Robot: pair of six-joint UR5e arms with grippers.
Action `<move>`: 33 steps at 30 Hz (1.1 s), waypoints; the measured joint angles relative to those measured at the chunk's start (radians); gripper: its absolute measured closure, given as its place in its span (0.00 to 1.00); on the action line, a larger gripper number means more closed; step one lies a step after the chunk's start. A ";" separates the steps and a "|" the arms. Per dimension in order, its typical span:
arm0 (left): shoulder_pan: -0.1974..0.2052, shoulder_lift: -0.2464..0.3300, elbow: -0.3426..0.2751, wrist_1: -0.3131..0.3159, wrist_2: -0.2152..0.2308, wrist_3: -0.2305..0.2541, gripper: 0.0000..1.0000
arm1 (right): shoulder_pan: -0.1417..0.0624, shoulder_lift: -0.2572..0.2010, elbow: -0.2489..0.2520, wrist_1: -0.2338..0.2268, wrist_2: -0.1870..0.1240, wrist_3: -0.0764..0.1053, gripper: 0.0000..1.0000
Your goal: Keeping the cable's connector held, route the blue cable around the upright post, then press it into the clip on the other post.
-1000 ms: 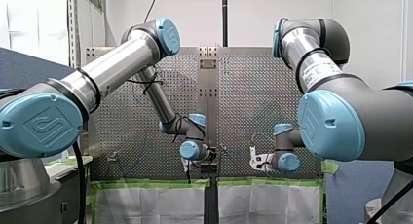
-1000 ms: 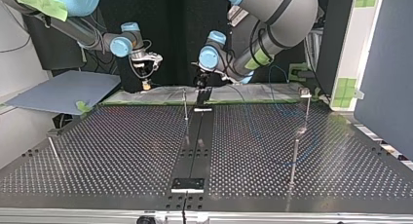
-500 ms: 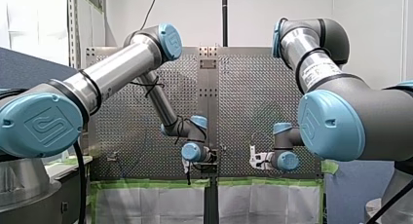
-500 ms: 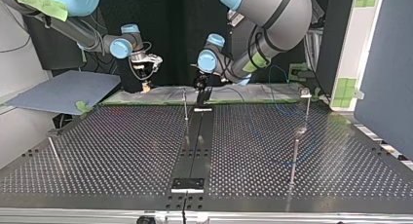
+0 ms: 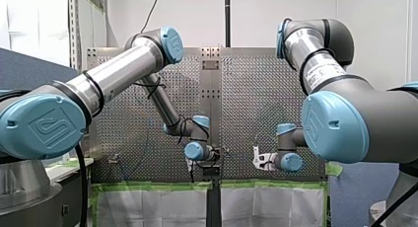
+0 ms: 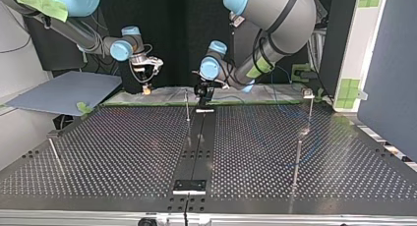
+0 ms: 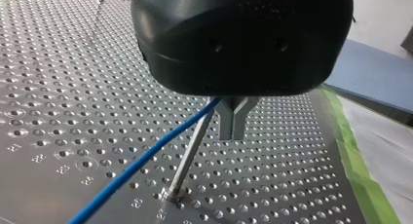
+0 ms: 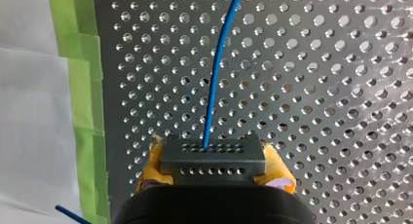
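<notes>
Blue cable (image 7: 146, 156) leaves the connector (image 8: 213, 158), clenched in my right hand (image 8: 214, 169) as an anchor; my left hand (image 7: 233, 121) pinches it just beside the upright post (image 7: 191, 153), seemingly to lead it round.

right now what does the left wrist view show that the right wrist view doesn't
Only the left wrist view: the upright post and my left gripper, its metal fingers closed on the blue cable. Only the right wrist view: the connector held between the yellow pads of my right gripper. Both: the blue cable, the perforated table and green tape.
</notes>
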 joint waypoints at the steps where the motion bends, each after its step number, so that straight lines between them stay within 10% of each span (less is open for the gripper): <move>1: 0.001 0.000 0.001 0.000 0.003 -0.003 1.00 | 0.001 0.000 -0.004 0.002 -0.001 0.000 1.00; 33: -0.005 -0.034 0.061 -0.040 0.035 -0.022 1.00 | 0.013 0.011 -0.060 0.011 -0.037 -0.002 1.00</move>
